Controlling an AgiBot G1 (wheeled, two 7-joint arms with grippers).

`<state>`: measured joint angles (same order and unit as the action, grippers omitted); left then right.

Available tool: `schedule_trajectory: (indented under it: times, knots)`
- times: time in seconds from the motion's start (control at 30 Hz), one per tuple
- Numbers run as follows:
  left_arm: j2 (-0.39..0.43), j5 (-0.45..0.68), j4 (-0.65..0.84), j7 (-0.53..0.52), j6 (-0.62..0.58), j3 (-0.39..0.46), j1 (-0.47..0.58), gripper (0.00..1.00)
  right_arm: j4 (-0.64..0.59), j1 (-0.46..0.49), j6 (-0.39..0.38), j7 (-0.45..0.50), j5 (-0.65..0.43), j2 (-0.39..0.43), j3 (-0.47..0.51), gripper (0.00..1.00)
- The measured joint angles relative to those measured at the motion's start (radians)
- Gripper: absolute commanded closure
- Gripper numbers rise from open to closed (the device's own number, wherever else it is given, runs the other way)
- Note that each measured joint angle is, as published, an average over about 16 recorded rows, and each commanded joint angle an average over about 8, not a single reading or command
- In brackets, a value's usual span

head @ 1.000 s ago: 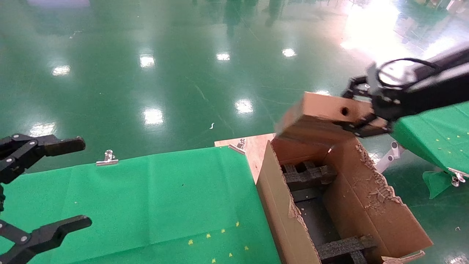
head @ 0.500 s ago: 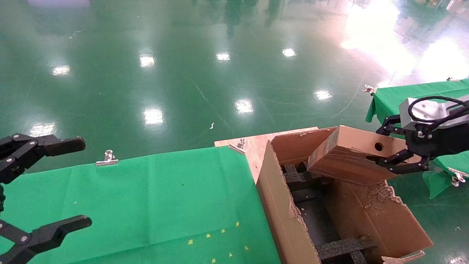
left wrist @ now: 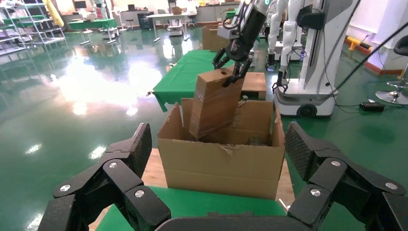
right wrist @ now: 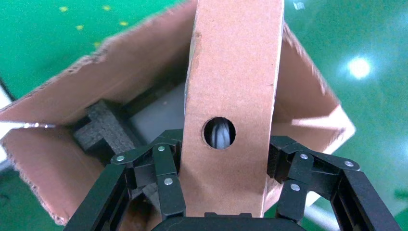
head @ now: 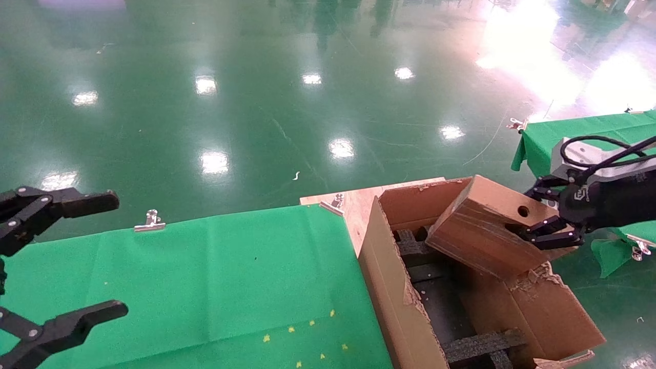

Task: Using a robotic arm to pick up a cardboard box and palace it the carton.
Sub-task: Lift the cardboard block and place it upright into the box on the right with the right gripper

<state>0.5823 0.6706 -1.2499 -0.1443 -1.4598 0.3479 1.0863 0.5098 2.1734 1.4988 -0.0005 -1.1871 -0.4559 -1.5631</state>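
Observation:
My right gripper (head: 534, 216) is shut on the small brown cardboard box (head: 482, 230), its black fingers clamping the two sides near the round hole (right wrist: 219, 133). The box hangs tilted over the large torn-flapped carton (head: 384, 277), with its lower end dipped into the far right part of the opening, above black foam inserts (head: 482, 346). The right wrist view looks down the box (right wrist: 233, 72) into the carton (right wrist: 53, 159). My left gripper (head: 110, 256) is open and empty at the left edge, over the green cloth. Its view shows the carton (left wrist: 221, 166), the box (left wrist: 214, 103) and the right gripper (left wrist: 233, 62) farther off.
A table under green cloth (head: 205, 277) lies left of the carton, with metal clips (head: 149, 220) at its far edge. A bare wooden board (head: 359, 205) shows at its corner. A second green-clothed table (head: 589, 128) stands at the right. Glossy green floor lies beyond.
My right gripper has carried the box from above the carton's far rim down and nearer, tilting it so its lower end enters the carton. The left arm has not moved.

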Motion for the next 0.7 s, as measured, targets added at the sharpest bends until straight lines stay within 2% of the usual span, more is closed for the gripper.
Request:
schedule_trajectory:
  times: [0.3,0.7]
  knots:
    - [0.0,0.0,0.0,0.0,0.0,0.0,0.0,0.0,0.095,-0.085,-0.161,0.346,0.033,0.063,-0.016,1.0]
    - [0.0,0.0,0.0,0.0,0.0,0.0,0.0,0.0,0.384,-0.17,-0.412,0.815,0.008,0.194,-0.056,1.0]
